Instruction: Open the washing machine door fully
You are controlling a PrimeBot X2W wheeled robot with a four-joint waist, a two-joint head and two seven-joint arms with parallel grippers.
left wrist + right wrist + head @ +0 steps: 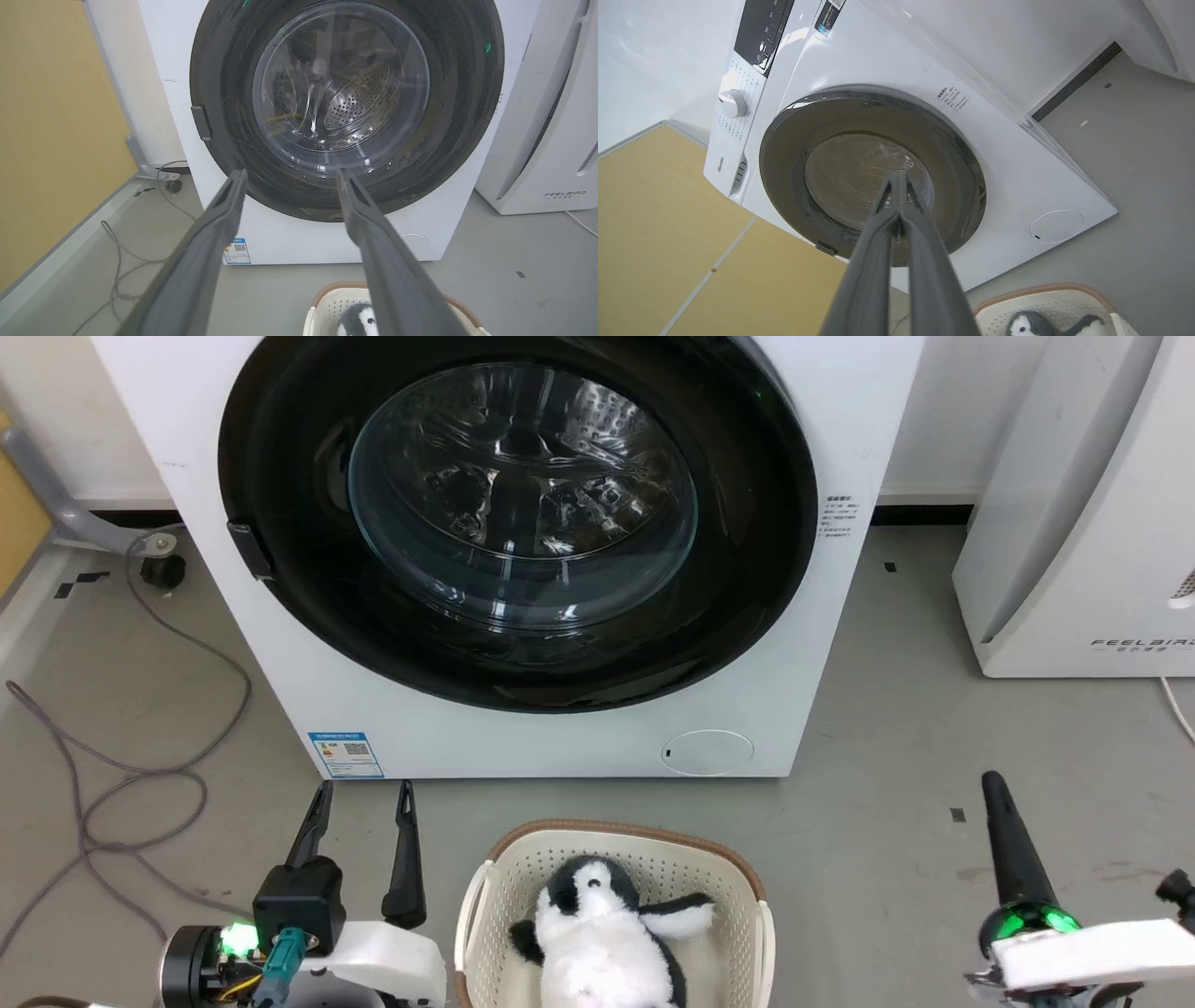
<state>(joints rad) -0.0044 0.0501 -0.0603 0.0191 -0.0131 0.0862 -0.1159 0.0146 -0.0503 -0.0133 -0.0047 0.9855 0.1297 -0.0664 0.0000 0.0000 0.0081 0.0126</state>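
The white washing machine [523,747] stands straight ahead, and its glossy black washing machine door [523,523] lies flat against the front. A small dark latch tab [250,549] sits at the door's left rim. My left gripper [364,789] is low at the left, well short of the machine, open with nothing between its fingers. In the left wrist view the left gripper [292,172] points at the door's [341,93] lower part. My right gripper [991,779] is low at the right, shut on nothing. The right gripper's [896,176] closed fingers line up with the door [840,172] glass, apart from it.
A cream laundry basket [616,845] holding a penguin plush [607,933] sits on the floor between my arms, close in front of the machine. A white FEELBIRD appliance [1102,523] stands at the right. Grey cables [140,775] trail over the floor at the left, by a yellow panel [46,140].
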